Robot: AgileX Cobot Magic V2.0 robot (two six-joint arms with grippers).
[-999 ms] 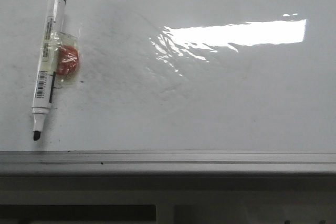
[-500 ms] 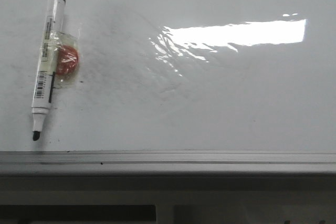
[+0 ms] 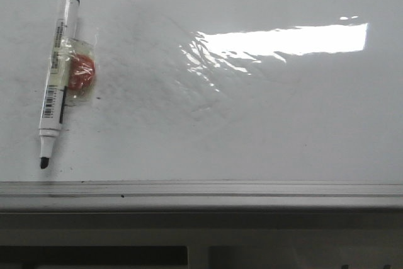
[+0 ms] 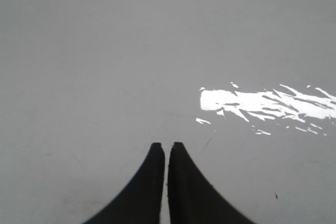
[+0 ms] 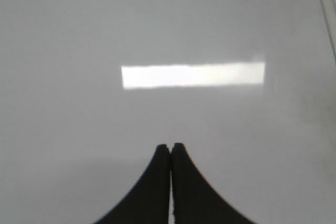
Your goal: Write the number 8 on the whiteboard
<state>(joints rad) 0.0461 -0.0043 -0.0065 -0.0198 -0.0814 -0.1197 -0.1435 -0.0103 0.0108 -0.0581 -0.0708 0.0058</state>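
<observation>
Whiteboard (image 3: 264, 124): laid flat, glossy, faintly smudged; no number 8 is seen on it. Marker (image 3: 55, 77): uncapped, laid at the left, a red taped piece (image 3: 80, 72) attached. Left end effector (image 4: 166, 153) and right end effector (image 5: 171, 150): fingers pressed together, nothing held, above bare board.

The only print in view stands on the marker (image 3: 55, 74), seen from the front lying on the whiteboard (image 3: 252, 124): a barcode of black bars on its white barrel near the tip end, with a strip of small dark lettering running along the barrel above it. The lettering is too small to read, and no digits under the barcode can be made out. No written figure shows on the board.
</observation>
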